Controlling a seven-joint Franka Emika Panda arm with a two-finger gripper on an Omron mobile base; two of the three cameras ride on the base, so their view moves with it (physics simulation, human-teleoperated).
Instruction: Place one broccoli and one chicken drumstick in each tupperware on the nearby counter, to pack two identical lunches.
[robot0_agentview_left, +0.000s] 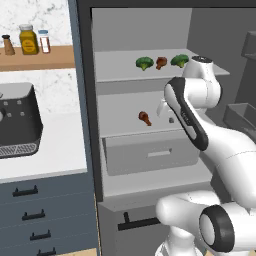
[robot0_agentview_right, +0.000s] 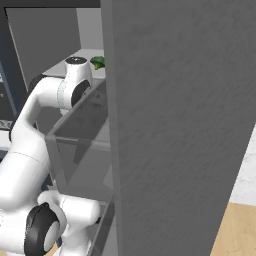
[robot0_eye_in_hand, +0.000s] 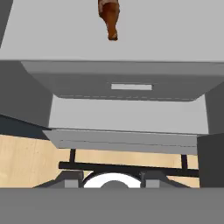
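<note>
Counter (robot0_agentview_left: 55, 145): at the far left of my left base view I see the white top over dark blue-grey drawers with black bar handles; a dark appliance (robot0_agentview_left: 17, 120) stands on it at the left edge.
Wall shelf (robot0_agentview_left: 37, 57): wooden, above the counter, carrying three small bottles.
Fridge (robot0_agentview_left: 150, 125): open in front of me, grey inside, with an upper shelf, a lower shelf and a drawer (robot0_agentview_left: 150, 155) under them.
Left broccoli (robot0_agentview_left: 144, 63): on the upper shelf, leftmost of three items in a row.
Upper chicken drumstick (robot0_agentview_left: 161, 62): just right of that broccoli, between the two florets.
Right broccoli (robot0_agentview_left: 179, 61): right end of the row, close beside the arm's upper joint; in my right base view I catch a bit of green past the arm, but I cannot tell which floret.
Lower chicken drumstick (robot0_agentview_left: 145, 118): lying alone on the lower shelf, left of the arm's wrist; in my hand view it sits at the top centre (robot0_eye_in_hand: 110, 17), thin end pointing toward the camera.
Tool (robot0_eye_in_hand: 113, 181): I read it as open, the two dark tips low in my hand view with nothing between them; it holds nothing and touches nothing, and it stands well apart from the lower drumstick.
Fridge door (robot0_agentview_right: 180, 125): a big grey slab across the right of my right base view.
</note>
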